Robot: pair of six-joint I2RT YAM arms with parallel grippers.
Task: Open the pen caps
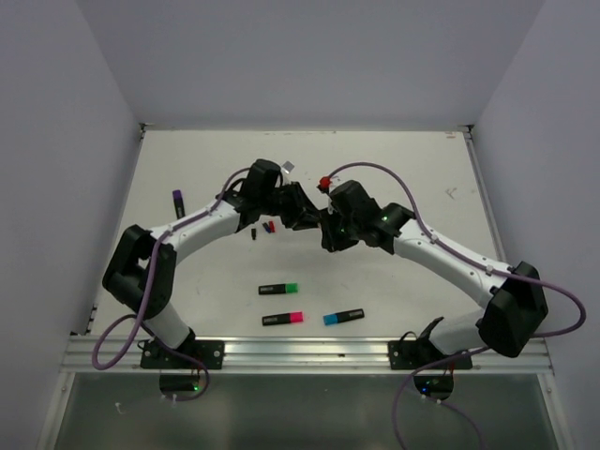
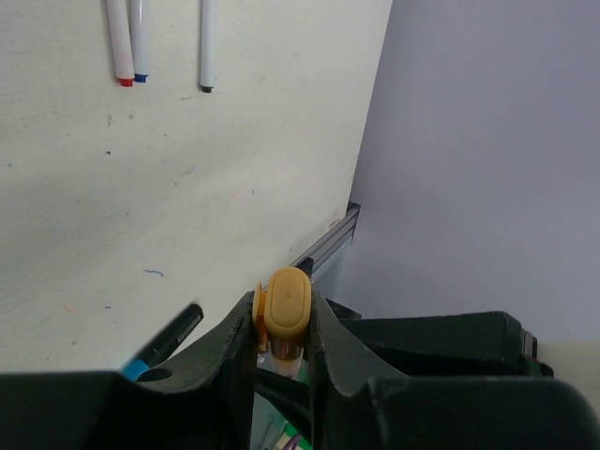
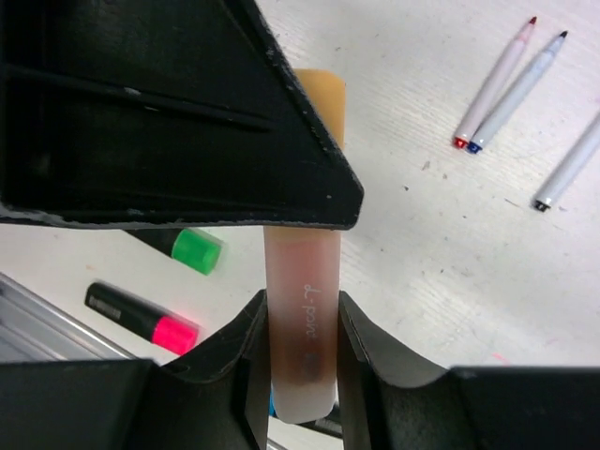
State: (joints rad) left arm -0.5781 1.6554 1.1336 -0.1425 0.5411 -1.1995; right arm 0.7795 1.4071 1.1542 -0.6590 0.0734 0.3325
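Observation:
Both grippers meet above the middle of the table on one peach-orange highlighter. My left gripper [image 1: 302,214] is shut on its orange cap [image 2: 287,305], whose oval end shows between the fingers. My right gripper [image 3: 302,347] is shut on its translucent pinkish barrel [image 3: 302,319], in line with the cap [image 3: 323,103]. I cannot tell if cap and barrel have parted. Black highlighters with a green cap [image 1: 292,288], a pink cap [image 1: 296,318] and a blue cap [image 1: 331,319] lie near the front. A purple one [image 1: 177,199] lies at the left.
Three thin white pens lie under the left arm [image 1: 262,228], with red [image 2: 125,81], blue [image 2: 140,77] and black [image 2: 205,88] ends. A small red thing [image 1: 324,182] sits on the right wrist. The metal rail [image 1: 309,352] runs along the front edge.

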